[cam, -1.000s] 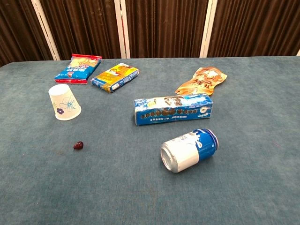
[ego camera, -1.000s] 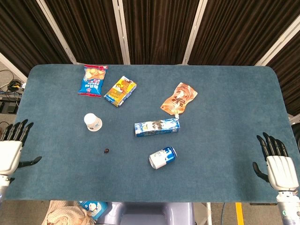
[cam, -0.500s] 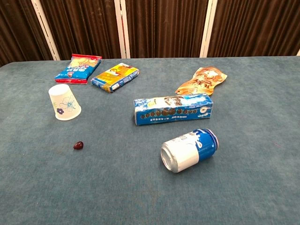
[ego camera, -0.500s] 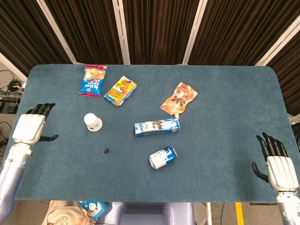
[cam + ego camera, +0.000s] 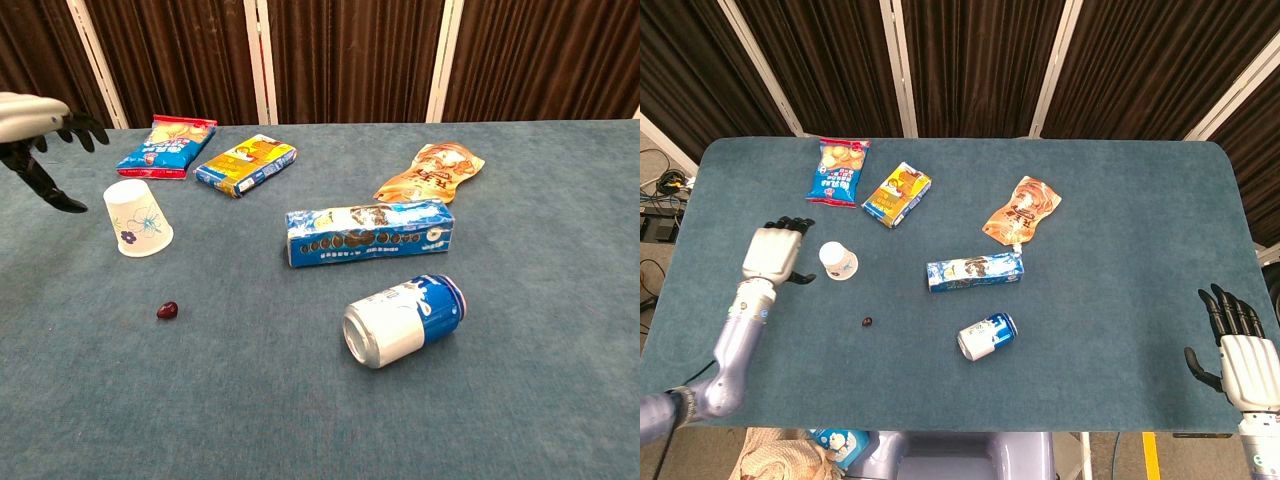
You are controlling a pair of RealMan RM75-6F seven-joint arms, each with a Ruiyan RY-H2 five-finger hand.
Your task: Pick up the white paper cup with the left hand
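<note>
The white paper cup (image 5: 838,262) (image 5: 137,219) stands upside down on the blue table, left of centre, with a small flower print on its side. My left hand (image 5: 774,251) (image 5: 40,137) hovers just to the left of the cup, fingers spread and empty, thumb pointing toward the cup with a small gap between them. My right hand (image 5: 1240,344) hangs at the table's near right corner, fingers apart, holding nothing; the chest view does not show it.
A blue snack bag (image 5: 839,171) and a yellow box (image 5: 897,194) lie behind the cup. A small dark bit (image 5: 867,322) lies in front of it. A blue biscuit box (image 5: 973,271), a can on its side (image 5: 987,335) and an orange pouch (image 5: 1022,210) occupy the middle.
My left hand has swung in from the table's left edge toward the right and now sits beside the cup. The right hand shifted slightly to the right. No object has moved.
</note>
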